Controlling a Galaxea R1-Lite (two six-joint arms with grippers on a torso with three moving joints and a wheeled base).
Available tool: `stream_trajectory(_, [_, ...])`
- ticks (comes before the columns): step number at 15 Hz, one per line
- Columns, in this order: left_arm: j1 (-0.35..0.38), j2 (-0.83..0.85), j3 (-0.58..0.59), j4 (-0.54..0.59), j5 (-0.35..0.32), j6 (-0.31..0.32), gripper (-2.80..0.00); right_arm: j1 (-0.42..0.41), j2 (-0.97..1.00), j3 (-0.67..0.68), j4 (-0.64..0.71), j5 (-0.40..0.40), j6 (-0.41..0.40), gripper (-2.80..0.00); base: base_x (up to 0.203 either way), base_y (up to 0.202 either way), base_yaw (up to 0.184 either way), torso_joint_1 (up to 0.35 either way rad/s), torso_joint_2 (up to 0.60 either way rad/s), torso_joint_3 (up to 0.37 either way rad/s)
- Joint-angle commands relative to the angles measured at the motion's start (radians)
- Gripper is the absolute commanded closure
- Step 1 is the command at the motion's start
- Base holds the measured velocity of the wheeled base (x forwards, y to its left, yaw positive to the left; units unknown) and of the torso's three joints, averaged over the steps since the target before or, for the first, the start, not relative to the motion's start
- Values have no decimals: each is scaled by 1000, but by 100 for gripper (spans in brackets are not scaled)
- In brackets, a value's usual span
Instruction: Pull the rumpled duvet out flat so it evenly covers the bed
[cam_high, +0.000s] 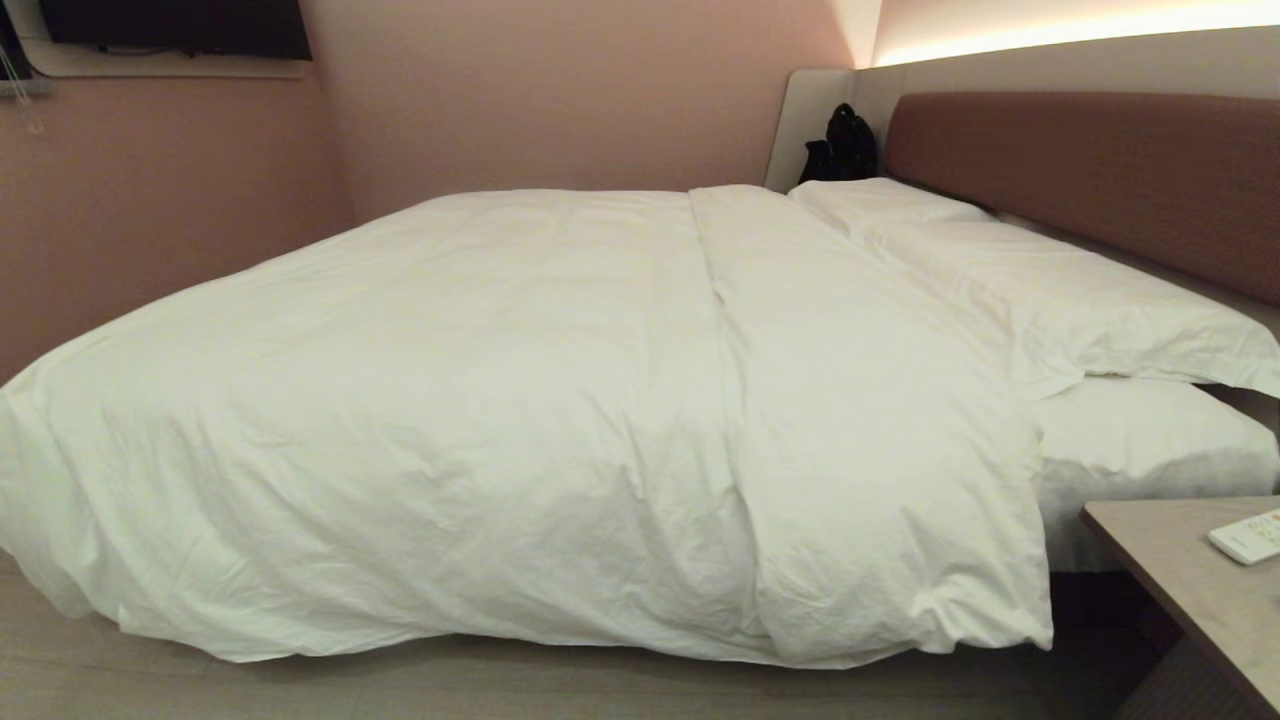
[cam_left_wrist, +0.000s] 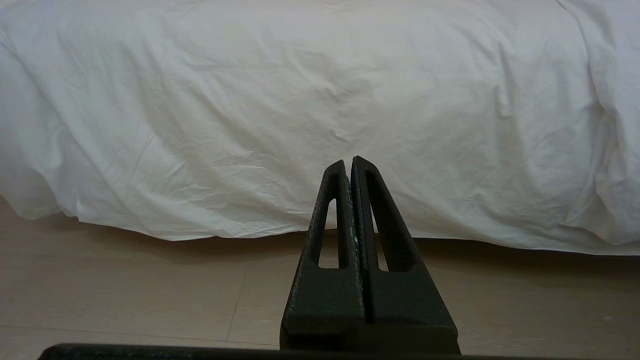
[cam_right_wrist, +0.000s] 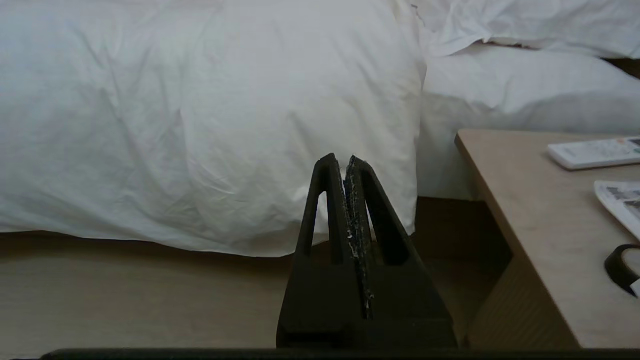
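Observation:
The white duvet (cam_high: 480, 400) lies spread over the bed, its near side hanging almost to the floor; a fold runs across it toward the far wall. The bed's brown headboard (cam_high: 1090, 170) stands at the right, with white pillows (cam_high: 1090, 300) beside it. Neither arm shows in the head view. My left gripper (cam_left_wrist: 349, 162) is shut with nothing in it, low above the floor and short of the hanging duvet (cam_left_wrist: 320, 100). My right gripper (cam_right_wrist: 341, 159) is also shut and empty, facing the duvet's (cam_right_wrist: 210, 115) corner near the pillows.
A pale bedside table (cam_high: 1190, 580) stands at the near right with a white remote (cam_high: 1248, 537) on it. In the right wrist view the table (cam_right_wrist: 540, 210) also carries printed paper (cam_right_wrist: 620, 200). A black bag (cam_high: 842, 148) sits behind the pillows. Wood floor (cam_high: 400, 690) runs along the bed.

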Motion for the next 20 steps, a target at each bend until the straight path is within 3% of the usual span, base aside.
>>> stream_trajectory(1, [0,0,0,-1,0,0,0,0,0,0,1,0,25,0,0,0,0,0,0,0])
stream_trajectory(20, [0,0,0,-1,0,0,0,0,0,0,1,0,25,0,0,0,0,0,0,0])
